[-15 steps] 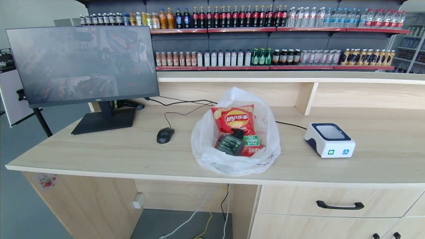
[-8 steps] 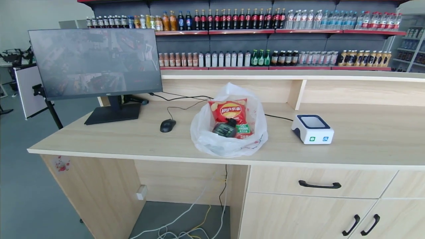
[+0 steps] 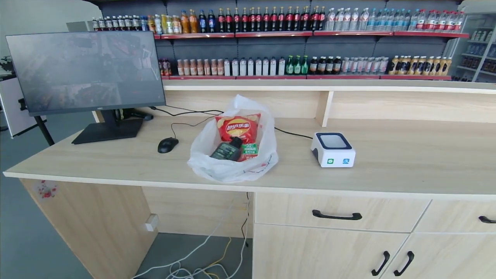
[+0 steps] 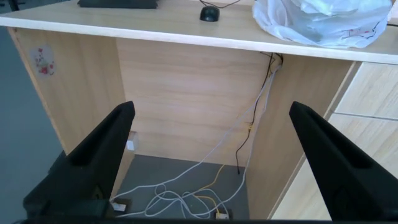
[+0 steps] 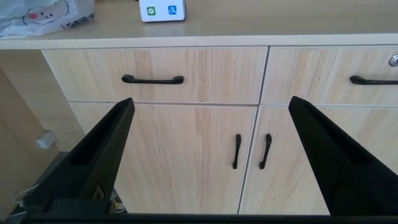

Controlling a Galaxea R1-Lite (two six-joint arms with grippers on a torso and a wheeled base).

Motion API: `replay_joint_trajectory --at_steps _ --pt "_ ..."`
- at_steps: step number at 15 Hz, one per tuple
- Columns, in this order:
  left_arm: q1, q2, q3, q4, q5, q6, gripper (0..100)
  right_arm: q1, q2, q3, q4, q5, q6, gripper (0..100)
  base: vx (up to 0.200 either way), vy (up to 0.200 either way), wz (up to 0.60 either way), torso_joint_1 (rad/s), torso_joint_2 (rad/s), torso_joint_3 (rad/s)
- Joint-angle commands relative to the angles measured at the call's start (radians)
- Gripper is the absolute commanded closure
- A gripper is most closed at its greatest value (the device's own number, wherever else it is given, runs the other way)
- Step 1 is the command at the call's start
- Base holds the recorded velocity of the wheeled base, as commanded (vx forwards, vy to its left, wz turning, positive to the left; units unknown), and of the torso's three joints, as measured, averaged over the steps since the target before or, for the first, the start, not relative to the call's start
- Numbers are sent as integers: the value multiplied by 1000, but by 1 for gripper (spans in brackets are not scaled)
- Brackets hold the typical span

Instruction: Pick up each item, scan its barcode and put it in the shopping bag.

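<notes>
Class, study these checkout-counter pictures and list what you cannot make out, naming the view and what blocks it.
1. Head view: the lower half of the chip bag, hidden behind the dark bottle and the wall of the shopping bag.
2. Head view: any barcodes, too small to see.
3. Left wrist view: what lies in the shopping bag, cut off by the top edge and veiled by white plastic.
4. Right wrist view: the top of the scanner, cut off by the top edge.

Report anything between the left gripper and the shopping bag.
The left gripper, open, hangs out front, aimed at the panel under the countertop. Only the countertop's front edge lies toward the shopping bag; nothing else visible.
</notes>
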Motion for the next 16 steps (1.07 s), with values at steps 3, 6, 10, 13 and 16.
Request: replay_joint_trajectory --at_steps 3,6,10,13,16 --pt "2 0 0 0 0 0 0 0 2 0 -2 0 2 0 0 -200 -200 -4 -1 5" --pt "2 0 0 0 0 2 0 0 2 0 0 0 -2 0 0 -200 -400 5 -1 4" --pt "2 0 0 0 0 0 0 0 2 0 0 0 -1 0 0 -200 0 5 0 -1" --pt "0 0 0 0 0 2 0 0 2 0 0 0 -1 0 0 0 0 0 0 0" --pt "0 0 0 0 0 2 0 0 2 0 0 0 -1 0 -200 0 0 1 4 2"
